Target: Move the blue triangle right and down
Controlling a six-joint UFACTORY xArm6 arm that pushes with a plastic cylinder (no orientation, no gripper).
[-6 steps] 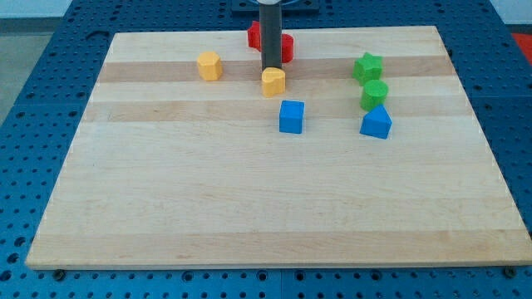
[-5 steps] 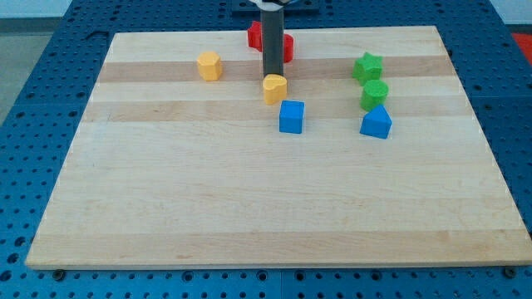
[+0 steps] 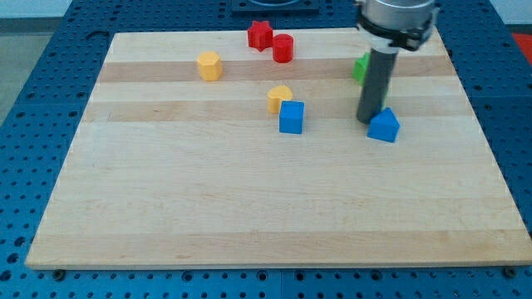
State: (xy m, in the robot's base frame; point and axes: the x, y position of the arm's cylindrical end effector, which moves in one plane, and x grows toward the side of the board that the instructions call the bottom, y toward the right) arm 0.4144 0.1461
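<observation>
Right of centre, my tip (image 3: 366, 121) now touches the blue triangle's (image 3: 384, 126) far-left edge, having left the yellow block (image 3: 279, 97); I see no hand.

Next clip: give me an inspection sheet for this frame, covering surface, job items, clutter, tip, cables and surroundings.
Surface: wooden board lying flat.
Job items: blue triangle at the view's right.
Clutter: blue cube touching yellow block; second yellow block; red star; red cylinder; green block, mostly hidden by the rod.
Tip: my tip at the triangle's upper-left edge.
Cables: nothing seen.
Surroundings: blue perforated table.
</observation>
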